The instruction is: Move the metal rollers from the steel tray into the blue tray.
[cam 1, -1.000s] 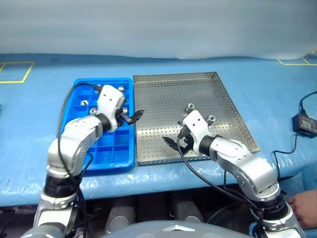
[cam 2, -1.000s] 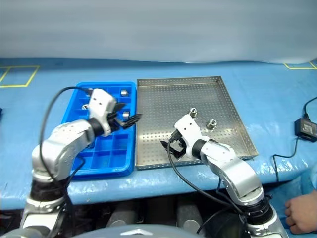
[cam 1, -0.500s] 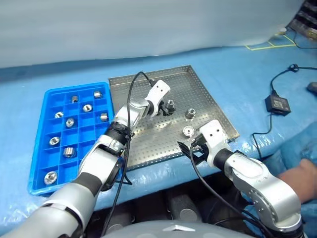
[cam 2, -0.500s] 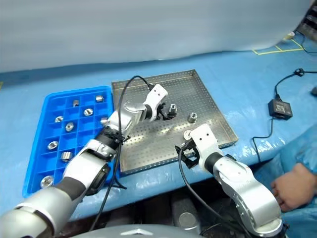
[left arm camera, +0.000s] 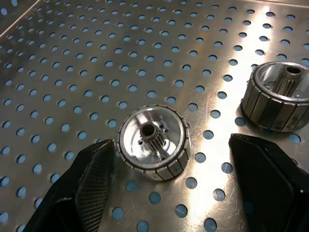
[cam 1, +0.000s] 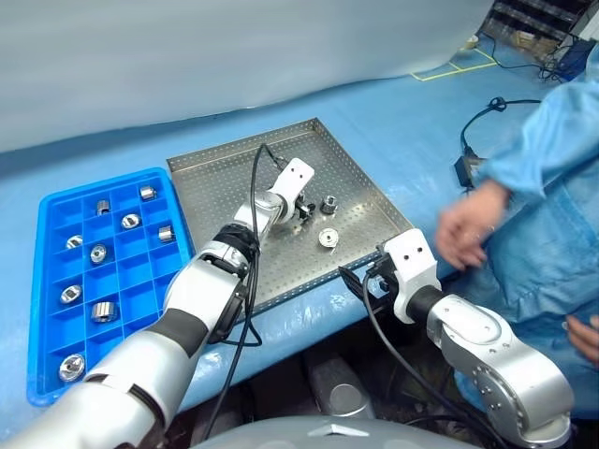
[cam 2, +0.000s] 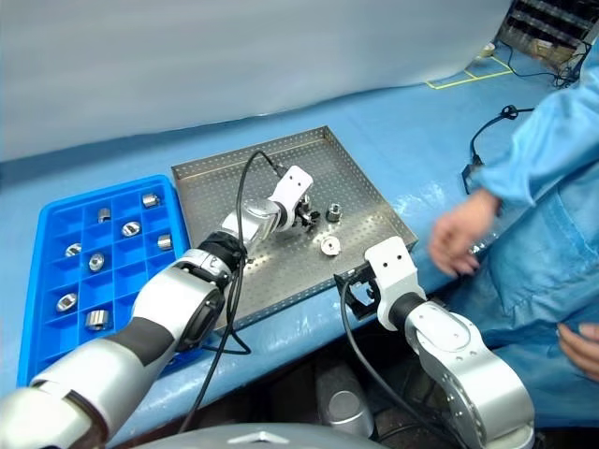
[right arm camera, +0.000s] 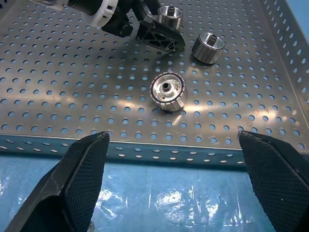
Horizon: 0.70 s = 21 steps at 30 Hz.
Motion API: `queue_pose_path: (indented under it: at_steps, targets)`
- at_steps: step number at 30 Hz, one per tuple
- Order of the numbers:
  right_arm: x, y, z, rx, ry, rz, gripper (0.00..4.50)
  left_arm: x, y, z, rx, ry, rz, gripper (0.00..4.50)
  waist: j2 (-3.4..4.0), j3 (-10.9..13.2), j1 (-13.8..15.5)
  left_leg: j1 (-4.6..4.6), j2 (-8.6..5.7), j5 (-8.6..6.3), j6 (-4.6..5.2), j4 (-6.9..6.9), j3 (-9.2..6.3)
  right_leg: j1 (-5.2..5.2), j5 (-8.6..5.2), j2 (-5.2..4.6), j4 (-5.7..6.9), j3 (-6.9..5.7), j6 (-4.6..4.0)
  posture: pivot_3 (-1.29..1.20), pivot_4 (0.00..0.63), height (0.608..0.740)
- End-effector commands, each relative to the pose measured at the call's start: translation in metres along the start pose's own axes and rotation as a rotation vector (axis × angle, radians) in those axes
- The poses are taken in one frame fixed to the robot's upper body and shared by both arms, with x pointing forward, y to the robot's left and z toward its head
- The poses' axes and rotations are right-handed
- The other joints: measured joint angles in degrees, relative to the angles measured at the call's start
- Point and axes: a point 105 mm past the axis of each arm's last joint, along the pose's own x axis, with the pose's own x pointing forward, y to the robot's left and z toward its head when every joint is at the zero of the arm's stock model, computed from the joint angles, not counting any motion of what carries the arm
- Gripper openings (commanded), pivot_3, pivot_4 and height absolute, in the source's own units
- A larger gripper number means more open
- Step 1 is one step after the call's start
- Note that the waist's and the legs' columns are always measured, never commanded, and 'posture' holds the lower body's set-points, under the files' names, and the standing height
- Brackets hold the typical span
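Three metal rollers (right arm camera: 168, 90) remain on the steel tray (cam 1: 215, 178), which lies on a blue-covered worktop (cam 1: 393, 122) beside the blue tray (cam 1: 56, 309), where nine more already sit in separate compartments. A person in a blue coat (cam 1: 552, 159) stands at the robot's right, one hand (cam 1: 463, 224) held near the worktop's edge.

Reaching well out over the steel tray, the left gripper (left arm camera: 169, 186) has its jaws spread to either side of one roller, with a second roller (left arm camera: 275, 101) just beside the far finger. A clean pick, by this reading, calls for centring the roller between the fingers before closing, squeezing its ribbed sides and keeping the far finger clear of the neighbour.

At the tray's near rim, the right gripper (right arm camera: 178, 181) hangs with jaws spread wide, grasping nothing, the third roller ahead of it.

From the head views the left fingertips blur together with the roller, and the person is cut off by the picture's edge.
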Motion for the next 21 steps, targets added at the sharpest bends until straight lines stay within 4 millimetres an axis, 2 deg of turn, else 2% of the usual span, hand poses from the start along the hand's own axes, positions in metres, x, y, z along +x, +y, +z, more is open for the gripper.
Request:
queue_pose_path:
  at_steps: [1,4,14,19,21]
  targets:
    - [0.0,0.0,0.01,-0.015,-0.048,0.0,4.5,-0.001,0.008,-0.011,-0.021,0.027,0.023,2.96,0.0,0.0,-0.34,-0.01,-0.07,0.03,0.05,0.0,0.01,0.0,0.04,-0.09,-0.02,0.01,0.08,-0.44,0.15,0.74]
    - [0.003,0.002,0.012,-0.017,-0.053,0.013,4.5,-0.002,0.007,-0.01,-0.026,0.009,-0.002,1.94,-0.01,0.0,-0.91,-0.05,-0.28,0.11,0.2,0.0,0.01,0.0,0.17,-0.28,-0.09,0.05,0.28,-0.42,0.15,0.74]
    - [0.012,0.004,0.016,-0.03,-0.063,0.036,4.5,-0.008,0.02,-0.003,-0.051,-0.044,0.0,1.94,-0.01,0.01,-1.17,-0.19,-0.49,0.17,0.31,-0.22,0.0,-0.18,0.22,-0.47,-0.17,0.04,0.37,-0.39,0.15,0.74]
    - [0.016,0.005,0.018,-0.033,-0.074,0.052,4.5,-0.02,0.027,0.016,-0.055,-0.134,-0.049,1.94,-0.01,0.04,-0.15,-0.27,-0.5,0.17,0.32,-0.28,-0.02,-0.28,0.22,-0.47,-0.17,0.05,0.36,-0.37,0.15,0.74]
    - [0.018,0.007,0.02,-0.035,-0.079,0.066,4.5,-0.033,0.029,0.024,-0.056,-0.181,-0.092,1.94,0.01,0.07,0.1,-0.3,-0.5,0.17,0.32,-0.29,-0.02,-0.32,0.22,-0.47,-0.16,0.08,0.35,-0.35,0.15,0.74]
